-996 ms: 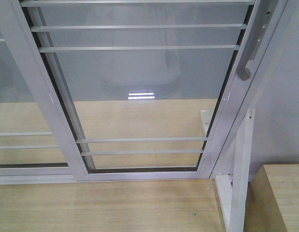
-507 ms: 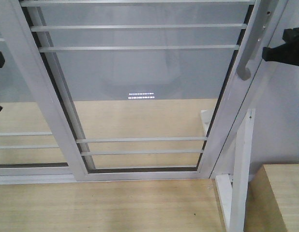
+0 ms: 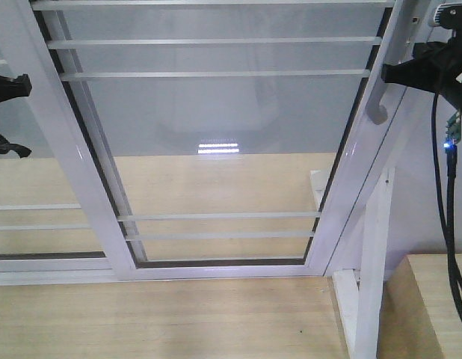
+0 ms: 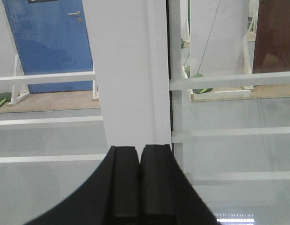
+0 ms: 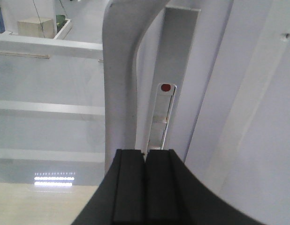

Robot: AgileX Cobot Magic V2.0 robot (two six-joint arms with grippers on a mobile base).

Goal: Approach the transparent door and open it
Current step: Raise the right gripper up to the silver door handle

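red-dotted lock plate [image 5: 163, 115], right wrist only

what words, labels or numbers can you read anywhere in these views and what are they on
No text can be read in any view.
Blue door: a dark sign at the picture's top edge, cut off and too blurred to read.
Lock plate on the glass door: only a red dot, no letters or numbers.
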